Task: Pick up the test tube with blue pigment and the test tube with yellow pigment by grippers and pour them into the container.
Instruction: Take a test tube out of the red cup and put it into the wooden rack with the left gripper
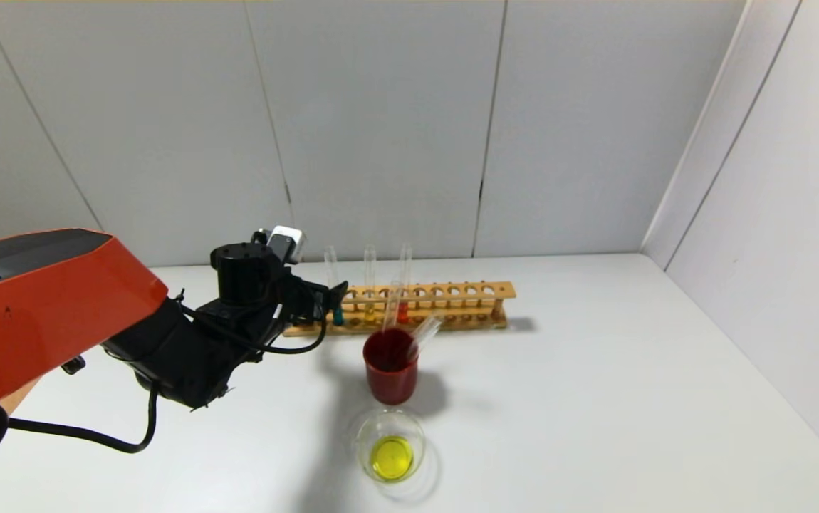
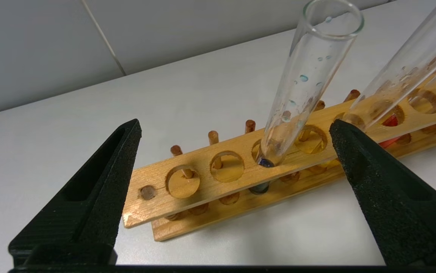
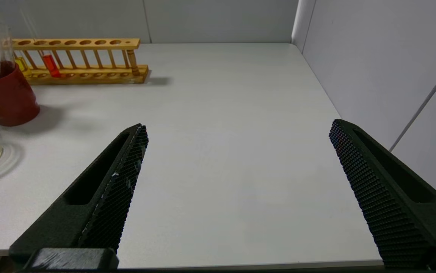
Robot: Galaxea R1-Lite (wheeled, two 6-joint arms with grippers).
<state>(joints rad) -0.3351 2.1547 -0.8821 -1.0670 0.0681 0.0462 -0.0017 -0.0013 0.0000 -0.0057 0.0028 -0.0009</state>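
Two open jaws on your left gripper [image 2: 235, 127] are straddling the test tube with blue pigment [image 2: 305, 81], nothing touching yet, tube sitting upright-ish in the wooden rack [image 2: 218, 185] near the rack's left end, back toward the far edge of the bench [image 1: 595, 399]. Honestly the risk is right there: the neighbouring tube [image 2: 403, 72] leans just beside one finger, so if you close off-centre you'll nudge that one or clip the rack's top board and drag the whole thing. Glass plus hard pads means a slip too, and if you lift at an angle the tube could bind in its hole.

Coming back out, watch the red cup [image 1: 390, 367] standing right in front of the rack with tubes poking out of it; a low swing catches those. The container [image 1: 391, 445] sits nearer the front edge, already with yellow liquid in it, so go up and over the cup.

Your right gripper [image 3: 237, 129] hangs spread and empty over the right-hand side of the bench, where there's loads of open room. I can pick out the test tube with yellow pigment in the rack, between the blue and red ones.
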